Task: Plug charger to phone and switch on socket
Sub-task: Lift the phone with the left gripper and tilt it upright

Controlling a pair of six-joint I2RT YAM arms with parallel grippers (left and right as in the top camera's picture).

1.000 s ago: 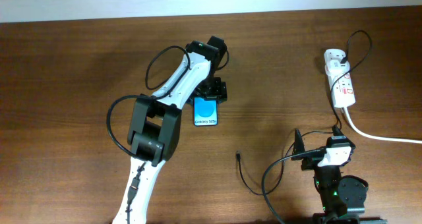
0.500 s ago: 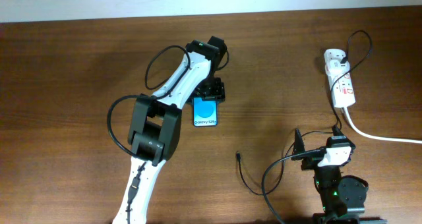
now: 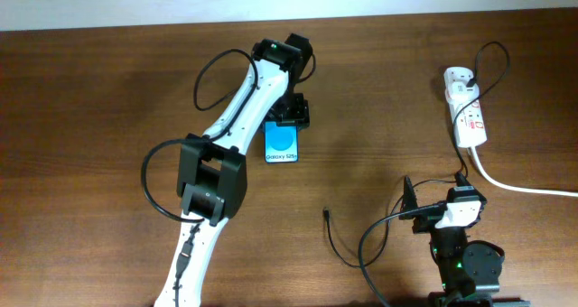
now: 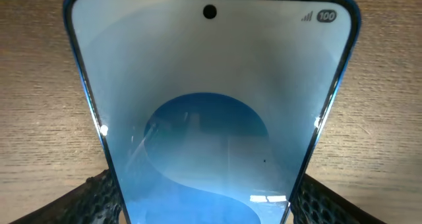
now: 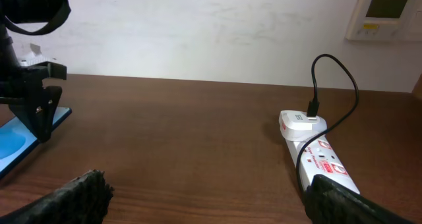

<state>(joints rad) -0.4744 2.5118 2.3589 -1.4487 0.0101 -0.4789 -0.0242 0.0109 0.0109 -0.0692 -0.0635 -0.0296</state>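
The phone (image 3: 283, 145) is held flat just above the table with its blue screen up and its dark text at the near end. It fills the left wrist view (image 4: 211, 118). My left gripper (image 3: 291, 117) is shut on the phone's far end, one finger at each long edge (image 4: 204, 207). The charger is a thin black cable whose plug tip (image 3: 325, 215) lies free on the table, to the right of and nearer than the phone. The socket (image 3: 465, 108) lies at the far right with a black plug in it, and shows in the right wrist view (image 5: 316, 155). My right gripper (image 3: 442, 215) is open and empty (image 5: 204, 197).
The socket's thick white cord (image 3: 524, 188) runs off the right edge. The charger cable loops (image 3: 361, 248) beside the right arm's base. The left arm (image 3: 235, 117) reaches across the table's middle. A wall stands behind the table (image 5: 198, 26).
My left gripper has moved a little up and the phone has shifted with it. The right arm, charger and socket have not moved.
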